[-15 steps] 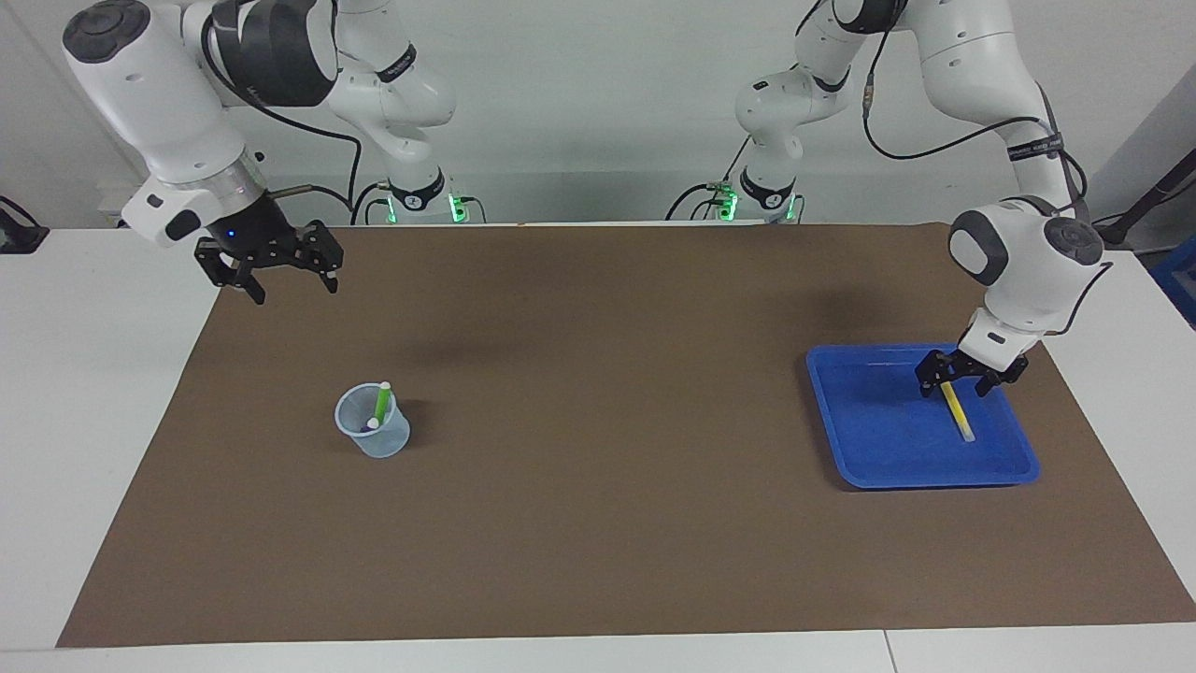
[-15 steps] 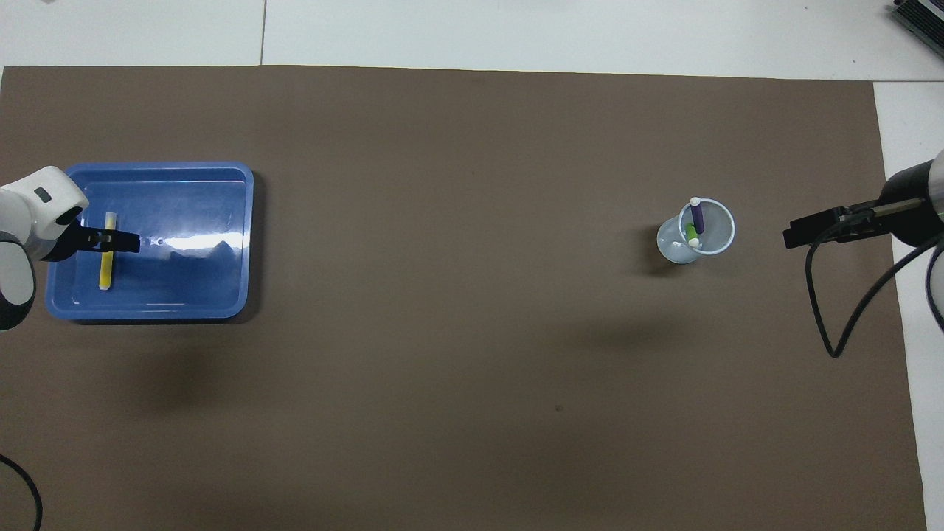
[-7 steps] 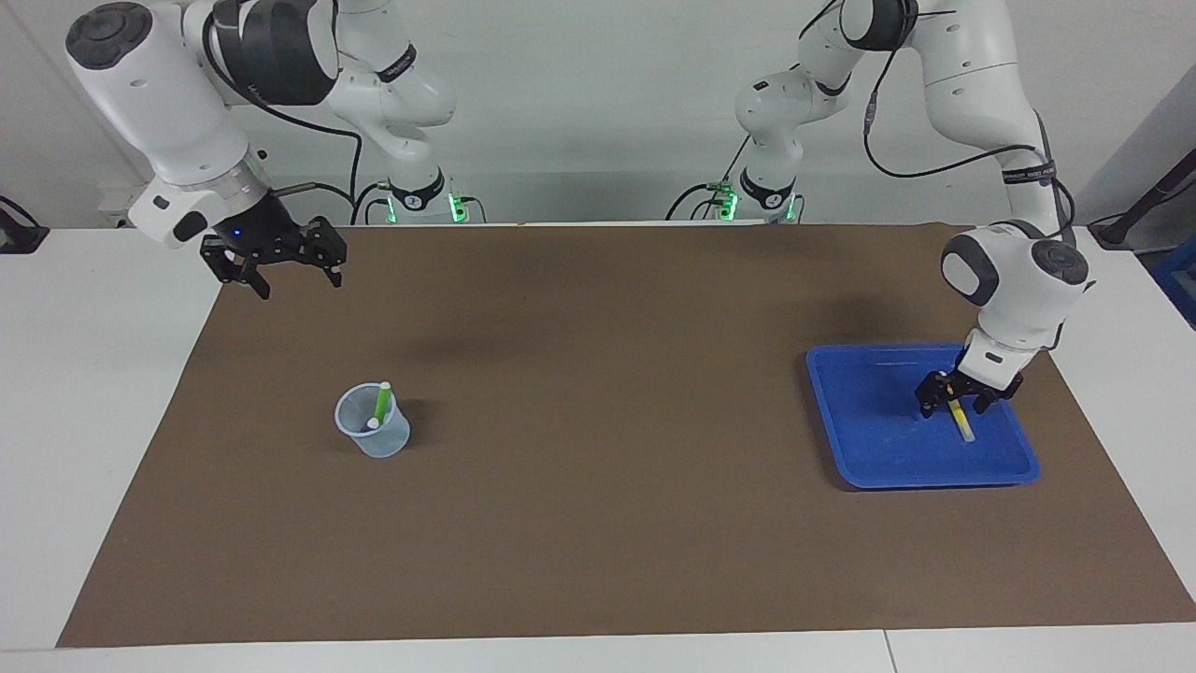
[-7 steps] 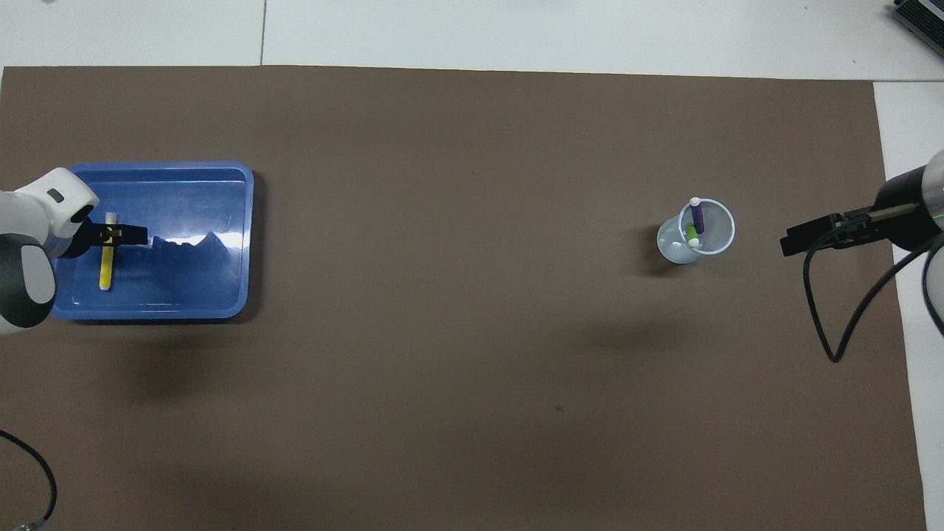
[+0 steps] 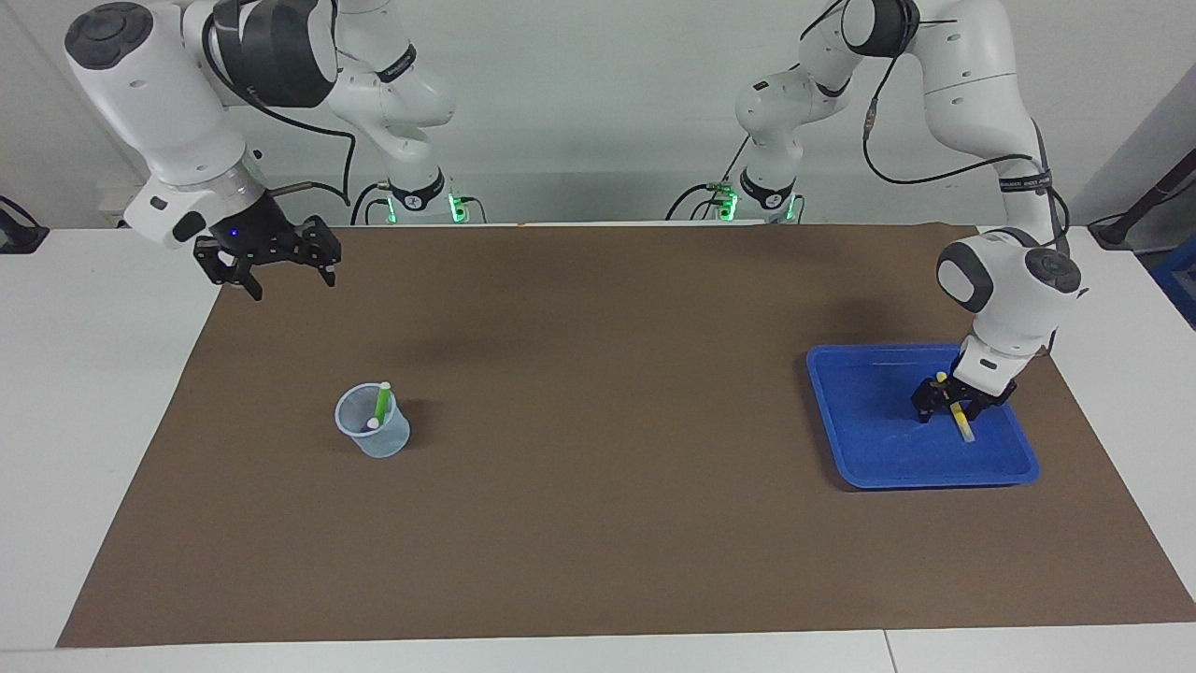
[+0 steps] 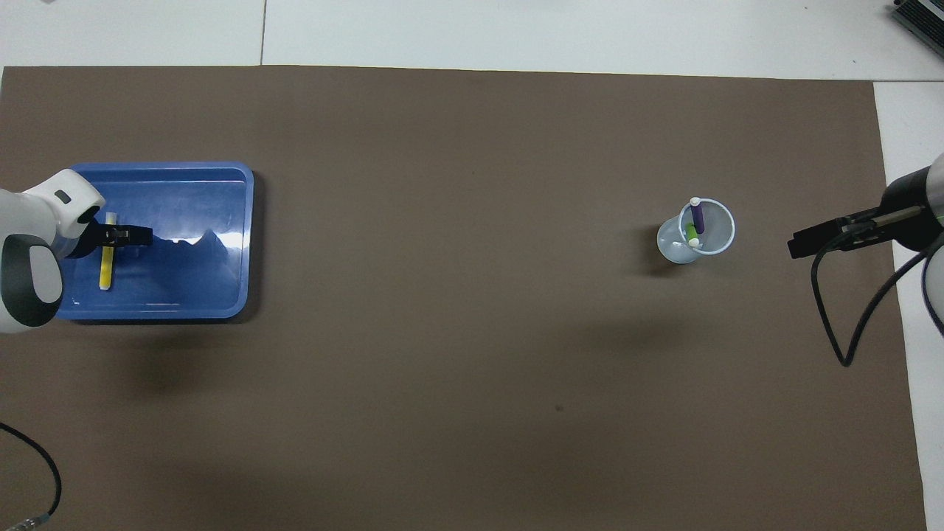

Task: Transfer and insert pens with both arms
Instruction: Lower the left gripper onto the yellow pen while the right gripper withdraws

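Note:
A yellow pen [image 5: 963, 429] [image 6: 107, 270] lies flat in the blue tray [image 5: 869, 449] [image 6: 199, 284] at the left arm's end of the table. My left gripper [image 5: 947, 412] [image 6: 122, 236] is down in the tray, open, its jaws straddling the pen toward its end away from the robots. A green pen [image 5: 381, 403] [image 6: 692, 234] and a purple pen [image 6: 698, 217] stand in a clear plastic cup [image 5: 376, 441] [image 6: 672, 251] toward the right arm's end. My right gripper [image 5: 293, 284] [image 6: 798, 246] hangs open in the air over the mat's edge at that end, empty.
A brown mat [image 5: 598, 467] covers most of the white table. The right arm's black cable [image 6: 830, 310] loops down over the mat beside the cup's end.
The left gripper has come down over the yellow pen and its jaws have narrowed around it. The pen has not moved. The right gripper has shifted only slightly.

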You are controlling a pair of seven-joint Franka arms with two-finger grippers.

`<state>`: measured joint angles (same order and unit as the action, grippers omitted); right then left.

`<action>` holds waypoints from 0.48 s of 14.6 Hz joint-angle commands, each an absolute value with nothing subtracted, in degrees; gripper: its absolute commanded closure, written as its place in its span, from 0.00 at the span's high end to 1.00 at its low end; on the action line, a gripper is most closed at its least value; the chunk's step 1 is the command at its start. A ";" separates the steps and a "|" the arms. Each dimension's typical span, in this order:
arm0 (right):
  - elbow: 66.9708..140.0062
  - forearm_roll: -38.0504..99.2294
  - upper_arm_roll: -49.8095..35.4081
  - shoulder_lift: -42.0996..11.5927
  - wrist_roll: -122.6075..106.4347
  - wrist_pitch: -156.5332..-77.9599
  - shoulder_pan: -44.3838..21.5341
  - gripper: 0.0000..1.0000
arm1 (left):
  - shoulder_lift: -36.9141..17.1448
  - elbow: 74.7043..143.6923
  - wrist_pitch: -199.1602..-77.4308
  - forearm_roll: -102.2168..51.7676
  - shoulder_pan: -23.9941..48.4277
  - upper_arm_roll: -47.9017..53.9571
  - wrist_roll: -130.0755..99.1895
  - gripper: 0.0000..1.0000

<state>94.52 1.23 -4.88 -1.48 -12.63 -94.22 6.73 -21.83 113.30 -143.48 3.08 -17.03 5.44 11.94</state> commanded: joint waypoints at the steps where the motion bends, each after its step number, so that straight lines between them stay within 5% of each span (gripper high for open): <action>1: 93.96 0.18 -5.45 -1.67 -14.06 -93.43 7.65 1.00 | -22.41 113.29 -143.97 4.04 -17.49 5.54 11.07 0.67; 7: 93.87 -3.34 -5.45 -1.58 -14.15 -91.76 7.82 1.00 | -22.41 112.59 -142.39 4.04 -17.40 5.45 11.07 0.29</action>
<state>94.50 -1.73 -4.87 -1.48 -12.65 -93.19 6.96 -21.63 112.84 -143.30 3.20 -17.15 5.22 11.75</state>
